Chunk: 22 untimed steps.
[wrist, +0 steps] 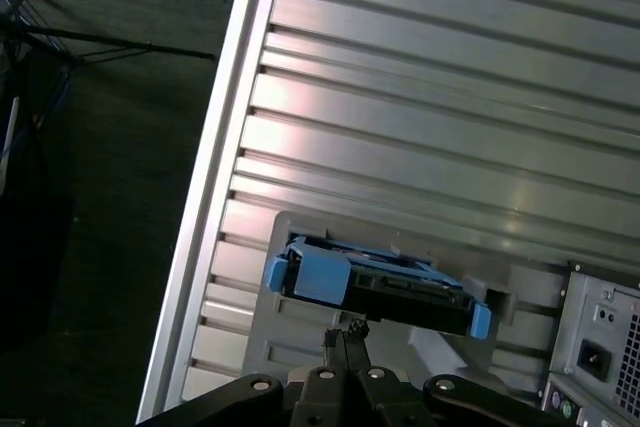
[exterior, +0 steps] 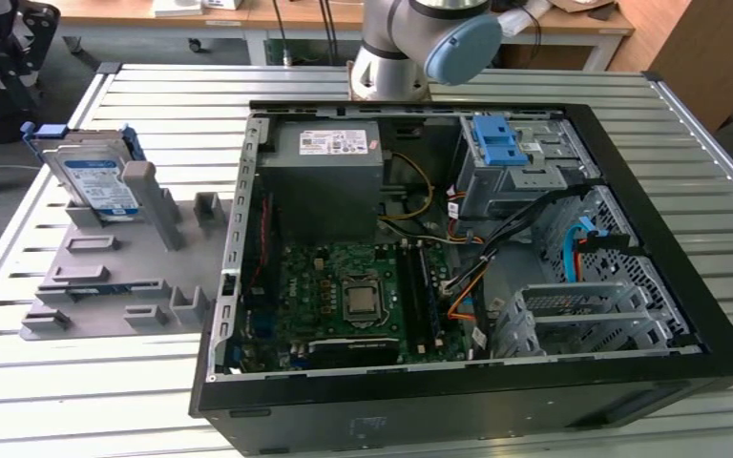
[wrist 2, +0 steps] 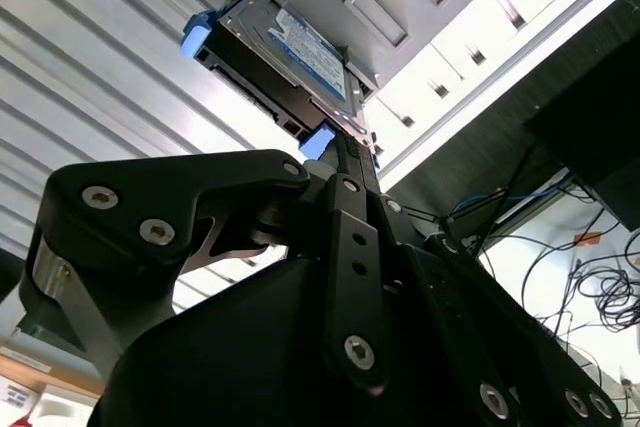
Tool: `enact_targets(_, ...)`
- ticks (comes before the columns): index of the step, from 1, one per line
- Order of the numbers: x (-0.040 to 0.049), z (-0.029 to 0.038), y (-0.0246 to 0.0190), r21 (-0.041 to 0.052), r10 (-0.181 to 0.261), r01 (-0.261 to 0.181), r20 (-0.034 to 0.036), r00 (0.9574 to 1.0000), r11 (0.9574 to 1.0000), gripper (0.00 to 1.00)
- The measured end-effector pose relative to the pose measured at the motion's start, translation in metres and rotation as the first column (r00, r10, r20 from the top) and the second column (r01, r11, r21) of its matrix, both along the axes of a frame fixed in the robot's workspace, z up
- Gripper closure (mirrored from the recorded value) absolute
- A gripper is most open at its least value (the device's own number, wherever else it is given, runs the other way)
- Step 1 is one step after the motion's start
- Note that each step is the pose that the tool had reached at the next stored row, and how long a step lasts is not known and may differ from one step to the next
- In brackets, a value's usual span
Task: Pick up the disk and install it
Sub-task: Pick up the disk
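The disk point(exterior: 96, 181) stands on edge in the grey holder point(exterior: 99, 286), on the exterior view's left of the computer point(exterior: 469, 405), so we can grab it. Our gripper point(wrist: 345, 330) points at it, pinched narrow, empty

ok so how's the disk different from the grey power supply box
The disk is thin and flat; the power supply box is far bulkier. The disk stands on edge in the grey holder outside the case; the power supply box sits inside it. The disk has a blue frame and white-and-blue label; the power supply box a white sticker. Both are grey and rectangular.
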<state>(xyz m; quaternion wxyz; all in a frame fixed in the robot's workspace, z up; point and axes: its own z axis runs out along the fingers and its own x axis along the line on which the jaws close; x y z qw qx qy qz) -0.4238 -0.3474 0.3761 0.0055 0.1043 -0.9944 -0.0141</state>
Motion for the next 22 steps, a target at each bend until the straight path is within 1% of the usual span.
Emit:
enact_targets(10,0.0,0.0,0.0,0.0,0.046,-0.046,0.0,0.9989,0.9989,0.89)
enact_targets(22,0.0,0.0,0.0,0.0,0.096,-0.096,0.0,0.9954,0.9954,0.89)
